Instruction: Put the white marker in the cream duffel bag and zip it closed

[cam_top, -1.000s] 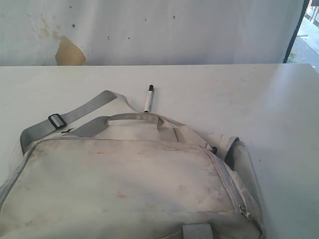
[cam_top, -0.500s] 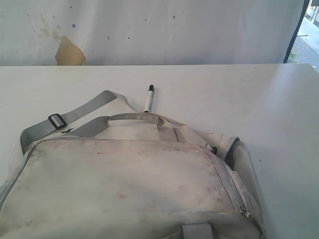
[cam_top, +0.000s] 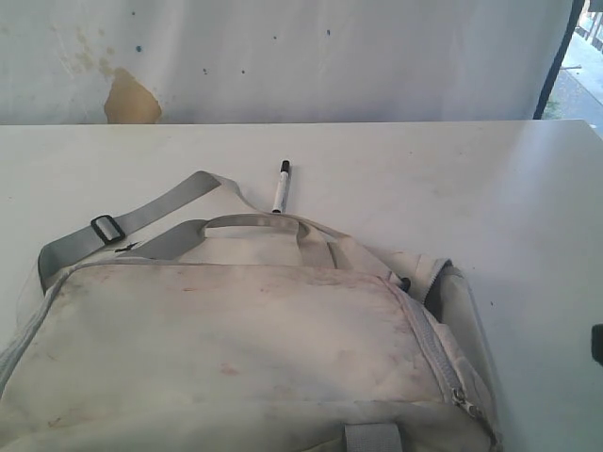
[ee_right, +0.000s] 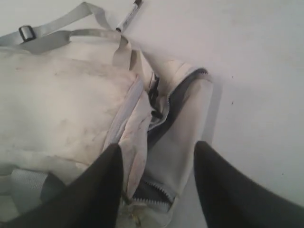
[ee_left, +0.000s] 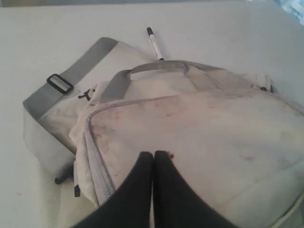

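Left tool point(ee_left: 153, 155) hangs over the cream duffel bag point(cam_top: 236, 330) with its fingers pressed together, holding nothing. The right tool point(ee_right: 156, 147) is spread wide and empty above the bag's part-open zipper point(ee_right: 159, 114). The bag sits on the white desk point(cam_top: 490, 188). Just behind the bag's handle point(cam_top: 254, 222), the white marker point(cam_top: 280, 188) lies on the desk, black cap pointing away.

Left hand point(ee_left: 153, 153): two matte black fingers, smooth-surfaced, broad at the base and tapering to narrow rounded tips. Right hand point(ee_right: 156, 147): same matte black, two thick fingers with curved edges and blunt rounded ends. Exterior view: only a small dark sliver point(cam_top: 597, 344) at the right edge, too little to identify.
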`<state>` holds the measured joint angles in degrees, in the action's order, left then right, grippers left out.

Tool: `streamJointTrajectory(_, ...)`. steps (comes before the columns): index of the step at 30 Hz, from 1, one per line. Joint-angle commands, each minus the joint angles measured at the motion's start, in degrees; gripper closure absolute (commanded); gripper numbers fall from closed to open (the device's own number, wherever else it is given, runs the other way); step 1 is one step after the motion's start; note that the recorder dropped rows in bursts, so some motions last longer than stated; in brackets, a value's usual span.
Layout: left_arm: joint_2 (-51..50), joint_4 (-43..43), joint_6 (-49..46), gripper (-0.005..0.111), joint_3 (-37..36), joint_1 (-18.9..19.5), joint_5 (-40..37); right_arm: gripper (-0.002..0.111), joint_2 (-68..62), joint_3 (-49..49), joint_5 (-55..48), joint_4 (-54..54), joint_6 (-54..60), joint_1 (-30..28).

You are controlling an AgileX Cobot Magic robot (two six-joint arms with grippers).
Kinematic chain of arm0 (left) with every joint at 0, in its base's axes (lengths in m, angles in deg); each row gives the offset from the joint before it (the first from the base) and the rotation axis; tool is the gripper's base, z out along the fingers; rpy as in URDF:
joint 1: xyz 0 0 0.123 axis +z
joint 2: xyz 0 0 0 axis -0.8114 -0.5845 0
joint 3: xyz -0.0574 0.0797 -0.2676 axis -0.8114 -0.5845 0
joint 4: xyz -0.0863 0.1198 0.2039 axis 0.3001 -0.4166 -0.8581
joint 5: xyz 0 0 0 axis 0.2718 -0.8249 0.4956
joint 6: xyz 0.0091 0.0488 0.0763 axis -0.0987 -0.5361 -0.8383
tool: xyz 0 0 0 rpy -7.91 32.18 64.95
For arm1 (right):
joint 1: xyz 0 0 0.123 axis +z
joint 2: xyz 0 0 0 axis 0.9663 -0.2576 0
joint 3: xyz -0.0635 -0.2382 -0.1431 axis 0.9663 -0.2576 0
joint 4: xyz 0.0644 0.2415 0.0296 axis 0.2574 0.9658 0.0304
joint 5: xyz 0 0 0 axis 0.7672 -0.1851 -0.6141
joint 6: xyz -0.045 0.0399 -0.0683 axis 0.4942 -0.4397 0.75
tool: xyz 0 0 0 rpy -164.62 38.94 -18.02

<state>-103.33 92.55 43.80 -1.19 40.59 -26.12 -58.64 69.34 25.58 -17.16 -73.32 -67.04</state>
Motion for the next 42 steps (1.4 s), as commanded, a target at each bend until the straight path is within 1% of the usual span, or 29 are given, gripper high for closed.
streamJointTrajectory(1, -4.4, -1.9, -0.2, 0.107, 0.4, -5.1, 1.4, 0.061, -7.7, 4.1, -5.9, 1.2, -1.4, 2.0)
streamJointTrajectory(4, -6.9, -1.9, -0.2, 0.107, 0.4, -7.2, 3.1, 0.061, -13.9, 6.2, -7.5, 1.9, -0.5, 3.5)
streamJointTrajectory(6, -8.8, -1.8, -0.2, 0.107, 0.4, -7.8, 4.2, 0.061, -18.1, 6.6, -7.5, 2.0, 3.4, 4.6)
streamJointTrajectory(13, -15.8, 1.6, -0.2, 0.107, 0.4, -7.9, 5.1, 0.061, -34.4, 6.6, -8.0, 2.1, 21.4, 11.0)
streamJointTrajectory(15, -16.5, 1.8, -0.2, 0.107, 0.4, -7.9, 4.6, 0.061, -38.2, 6.6, -8.0, 2.1, 26.3, 12.2)
streamJointTrajectory(18, -16.6, 1.8, -0.2, 0.107, 0.4, -7.9, 4.4, 0.061, -41.9, 6.6, -7.3, 2.0, 32.2, 12.6)
streamJointTrajectory(21, -16.6, 1.5, -0.2, 0.107, 0.4, -7.9, 4.4, 0.061, -44.3, 6.6, -5.4, 1.5, 32.4, 12.6)
streamJointTrajectory(26, -16.6, 1.5, -0.2, 0.107, 0.4, -7.9, 4.4, 0.061, -45.3, 6.2, -5.1, 0.4, 32.4, 12.6)
streamJointTrajectory(31, -16.6, 1.5, -0.2, 0.107, 0.4, -7.9, 6.3, 0.067, -45.3, 3.2, -1.8, -0.5, 32.4, 12.6)
streamJointTrajectory(34, -16.6, 1.5, -0.2, 0.107, 0.4, -7.9, 6.4, 0.068, -45.3, 2.4, 0.7, -0.4, 32.4, 12.6)
streamJointTrajectory(39, -16.6, 1.5, -0.2, 0.107, 0.4, -7.9, 6.5, 0.068, -45.7, 1.8, 1.1, 4.6, 32.6, 12.6)
streamJointTrajectory(42, -16.6, 1.5, -0.2, 0.107, 0.4, -7.9, 6.5, 0.068, -46.5, 0.9, 1.1, 5.1, 35.6, 12.6)
